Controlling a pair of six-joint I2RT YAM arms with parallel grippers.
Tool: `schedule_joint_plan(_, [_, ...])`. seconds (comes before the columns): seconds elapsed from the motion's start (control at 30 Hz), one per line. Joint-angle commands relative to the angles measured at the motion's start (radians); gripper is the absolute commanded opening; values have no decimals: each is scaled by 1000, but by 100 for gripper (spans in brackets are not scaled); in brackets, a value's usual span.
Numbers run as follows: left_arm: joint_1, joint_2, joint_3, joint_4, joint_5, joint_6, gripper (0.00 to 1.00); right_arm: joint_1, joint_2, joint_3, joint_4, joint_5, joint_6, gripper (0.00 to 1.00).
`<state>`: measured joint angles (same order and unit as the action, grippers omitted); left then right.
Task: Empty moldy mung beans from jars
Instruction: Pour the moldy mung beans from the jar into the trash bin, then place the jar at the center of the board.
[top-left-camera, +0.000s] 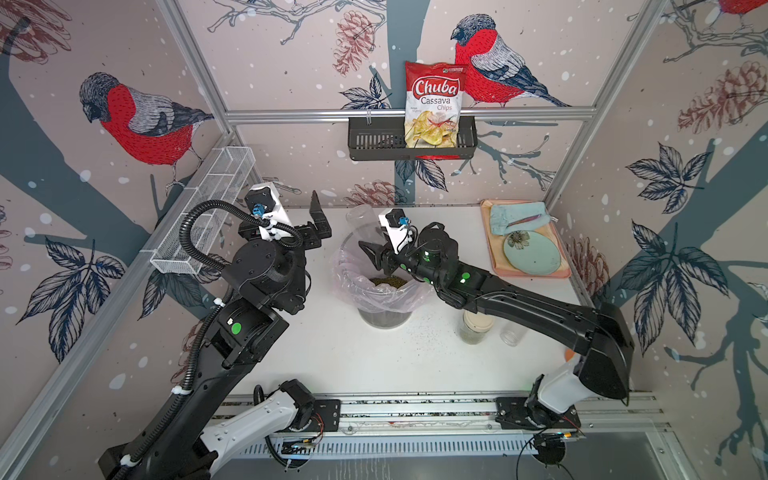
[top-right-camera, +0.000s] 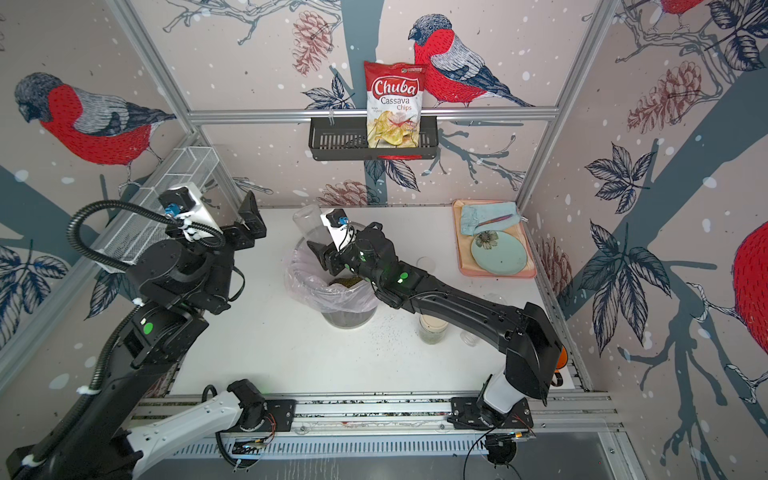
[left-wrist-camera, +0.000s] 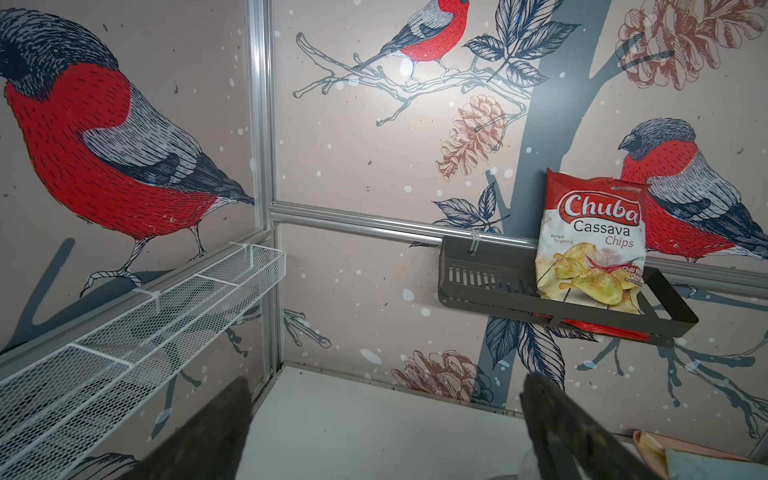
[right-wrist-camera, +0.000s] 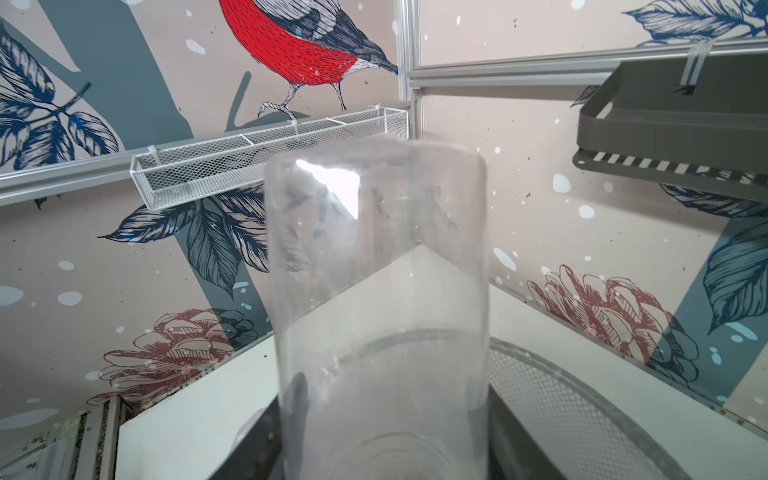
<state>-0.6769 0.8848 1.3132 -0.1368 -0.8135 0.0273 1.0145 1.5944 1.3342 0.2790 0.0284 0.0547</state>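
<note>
One clear jar (right-wrist-camera: 374, 257) in right pincer (right-wrist-camera: 386, 432), left pincer (left-wrist-camera: 386, 390) wide, empty

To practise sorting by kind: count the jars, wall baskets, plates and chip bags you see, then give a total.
Jars: 3 (tall jar, cream-lidded jar, small jar)
Wall baskets: 2 (black basket, white mesh basket)
Plates: 1 (green plate)
Chip bags: 1 (chip bag)
Total: 7

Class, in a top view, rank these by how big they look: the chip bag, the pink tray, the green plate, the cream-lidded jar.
1. pink tray and chip bag: too alike to rank, and the bag hangs higher, nearer the camera.
2. green plate
3. cream-lidded jar
</note>
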Motion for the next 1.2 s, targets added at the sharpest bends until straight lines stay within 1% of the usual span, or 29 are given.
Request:
schedule_joint_plan(0.0, [2, 0, -3, 37, -27, 0, 98, -10, 16, 56, -43, 40, 21, 46])
schedule_joint_plan(0.13, [2, -3, -6, 34, -24, -9, 98, -8, -31, -23, 57, 48, 13, 46])
schedule_joint_plan(0.23, [2, 5, 11, 9, 7, -24, 98, -6, -63, -14, 8, 78, 9, 46])
schedule_joint_plan(0.33, [2, 15, 11, 6, 4, -28, 98, -15, -65, -29, 31, 79, 8, 46])
schedule_joint_plan(0.4, [2, 24, 5, 17, 5, -20, 98, -10, -66, 6, -47, 95, 8, 45])
schedule_joint_plan(0.43, [2, 30, 7, 19, 15, -13, 98, -4, -81, 4, -53, 98, 14, 44])
schedule_joint_plan(0.53, [2, 45, 9, 26, 25, -5, 98, -7, -130, -68, 49, 75, 18, 45])
schedule_joint_plan(0.57, [2, 46, 4, 38, 25, 0, 98, -12, -118, -56, 30, 83, 13, 45])
schedule_joint_plan(0.67, [2, 45, -7, 79, 34, 15, 98, -5, -91, 36, -118, 108, 0, 45])
schedule_joint_plan(0.73, [2, 47, -6, 96, 38, 30, 98, 6, -130, 6, -78, 93, -8, 45])
schedule_joint_plan(0.8, [2, 57, 1, 100, 26, 43, 98, 2, -155, -51, 15, 81, -3, 45])
schedule_joint_plan(0.83, [2, 64, 5, 99, 24, 46, 99, -5, -143, -43, -5, 86, -3, 46])
schedule_joint_plan(0.93, [2, 72, 11, 92, 23, 48, 99, -8, -91, 46, -149, 100, -2, 45])
schedule_joint_plan(0.97, [2, 70, 9, 91, 27, 45, 99, 0, -101, 48, -162, 95, 2, 45])
schedule_joint_plan(1.07, [2, 60, -2, 90, 54, 49, 99, 9, -157, -42, -25, 64, -5, 45])
schedule_joint_plan(1.13, [2, 60, -7, 91, 43, 52, 99, -7, -121, 2, -86, 71, -6, 45])
schedule_joint_plan(1.17, [2, 61, -6, 93, 35, 57, 99, -13, -86, 46, -153, 77, -8, 45])
